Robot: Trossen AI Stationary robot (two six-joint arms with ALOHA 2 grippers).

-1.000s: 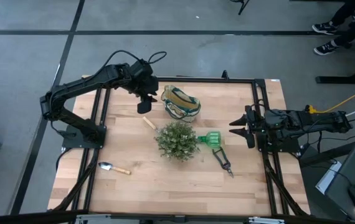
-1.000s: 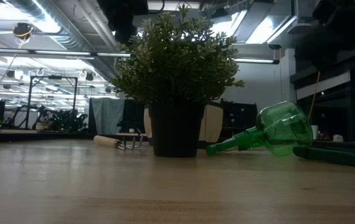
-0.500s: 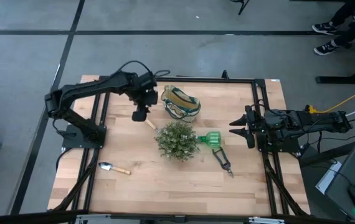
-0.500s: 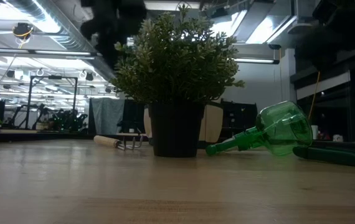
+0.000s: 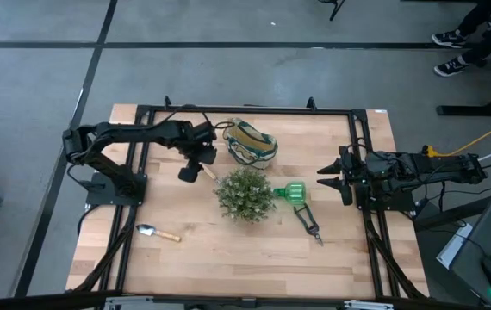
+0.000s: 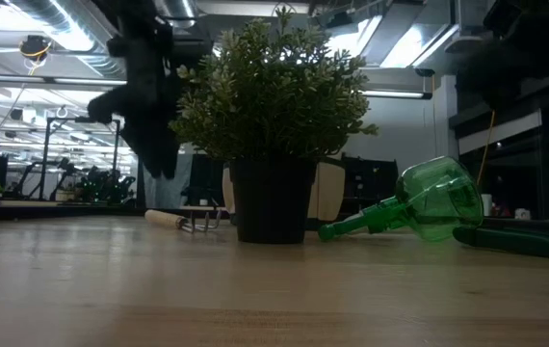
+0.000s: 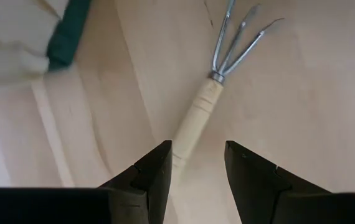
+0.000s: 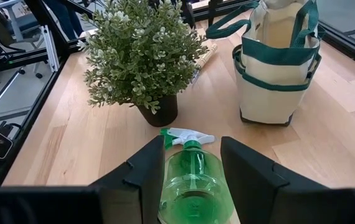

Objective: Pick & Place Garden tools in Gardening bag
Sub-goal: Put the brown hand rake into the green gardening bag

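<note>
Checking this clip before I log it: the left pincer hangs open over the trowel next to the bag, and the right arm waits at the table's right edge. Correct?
Not quite. The left pincer hangs open over the hand rake, a pronged tool with a pale wooden handle, as the left wrist view shows. The trowel lies far off near the front left corner. The gardening bag and the waiting right pincer are as you said.

Table (image 5: 228,250): pale wood boards, smooth, a little shiny. Small rake (image 7: 208,93): light wooden handle, smooth; thin shiny metal prongs. Bag (image 8: 277,68): soft cream cloth with dark green cloth bands, matt. Spray bottle (image 8: 193,183): clear green plastic, glossy, with a white plastic top. Plant (image 8: 143,53): matt, bushy leaves in a dark smooth pot. Trowel (image 5: 155,232): shiny metal blade, wooden handle. Gripper fingers (image 7: 156,177): black, matt, plastic-looking.
</note>
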